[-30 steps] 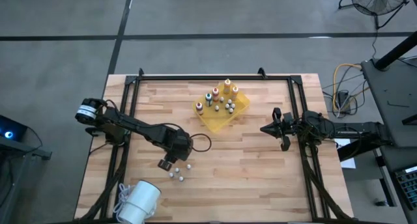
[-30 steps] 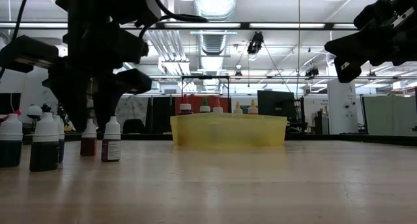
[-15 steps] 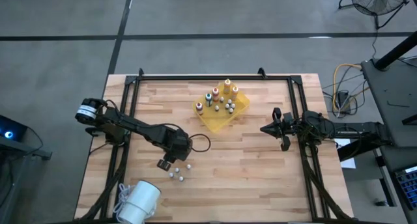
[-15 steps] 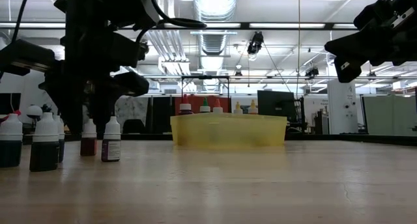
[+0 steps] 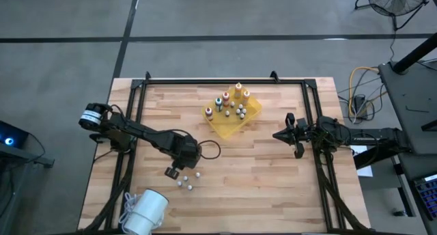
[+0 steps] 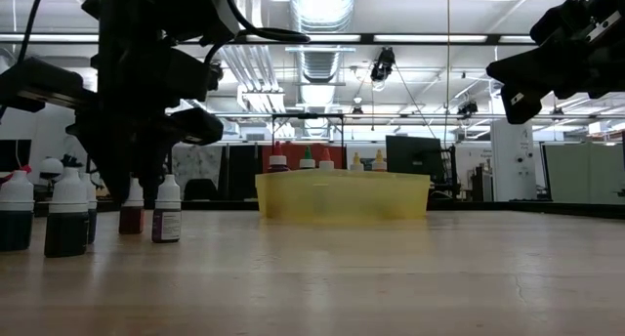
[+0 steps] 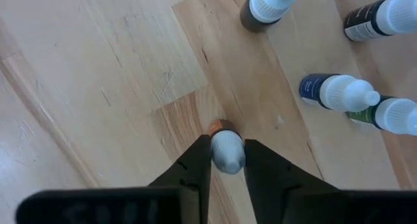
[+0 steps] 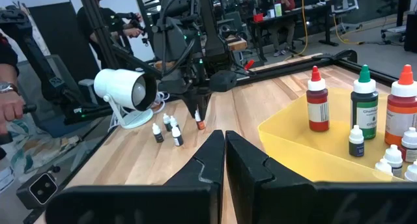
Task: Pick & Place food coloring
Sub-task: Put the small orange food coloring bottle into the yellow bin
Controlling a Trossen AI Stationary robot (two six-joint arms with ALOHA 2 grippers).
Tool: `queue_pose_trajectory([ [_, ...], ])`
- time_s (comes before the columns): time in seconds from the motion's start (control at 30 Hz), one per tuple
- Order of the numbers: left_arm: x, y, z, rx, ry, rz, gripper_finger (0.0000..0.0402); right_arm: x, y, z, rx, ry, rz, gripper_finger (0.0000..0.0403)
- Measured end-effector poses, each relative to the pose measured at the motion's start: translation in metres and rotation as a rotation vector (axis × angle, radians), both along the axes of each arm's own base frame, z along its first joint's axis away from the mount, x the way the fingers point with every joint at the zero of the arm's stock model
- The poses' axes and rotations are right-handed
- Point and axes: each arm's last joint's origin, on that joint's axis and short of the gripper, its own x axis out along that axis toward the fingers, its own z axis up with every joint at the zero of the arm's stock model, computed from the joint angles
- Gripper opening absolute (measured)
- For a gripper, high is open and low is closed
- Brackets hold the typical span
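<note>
Several small food coloring bottles (image 5: pixel 184 182) with white caps and dark bodies stand on the wood near the table's left front. My left gripper (image 5: pixel 177 169) points steeply down over them. It is shut on one with a reddish-orange body (image 6: pixel 132 217); another bottle (image 6: pixel 167 209) stands right beside it. More bottles, some bigger with red, green and orange caps, stand in the yellow tray (image 5: pixel 249 115) at the far middle. My right gripper (image 5: pixel 276 134) is shut and empty. It hangs level above the table's right side. My left gripper pinches the white cap (image 7: pixel 227 155) of the reddish-orange bottle between its two fingers (image 7: pixel 195 172). The fingers come from above, pointing steeply down. The bottle stands upright with its base on the wooden table (image 6: pixel 132 231).
A white lamp (image 5: pixel 145 211) lies at the near left corner. Black frame rails (image 5: pixel 225 81) run along the far, left and right edges. Bare wood (image 5: pixel 259 187) spreads between the bottle group and the right arm. People stand in the room beyond the table (image 8: pixel 98 15).
My left gripper has stayed in place over the bottles and its fingers have closed in on the cap of the reddish-orange bottle, which still stands on the table.
</note>
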Motion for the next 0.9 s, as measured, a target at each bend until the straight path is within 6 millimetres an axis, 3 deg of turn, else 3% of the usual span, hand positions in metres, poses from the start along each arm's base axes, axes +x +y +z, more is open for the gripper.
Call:
queue_pose_trajectory([
  [0.4,0.003,0.002,0.007,-0.001,0.007,0.01,0.0042,0.0,0.0,0.0,0.0,0.0,0.0,0.0009],
  [0.63,0.016,0.014,0.031,-0.005,-0.027,0.058,0.004,0.0,0.0,0.0,0.0,0.0,0.0,0.0009],
  [0.9,0.037,0.037,0.073,-0.01,-0.144,0.114,0.004,0.0,0.0,0.0,0.0,0.0,0.0,0.0009],
])
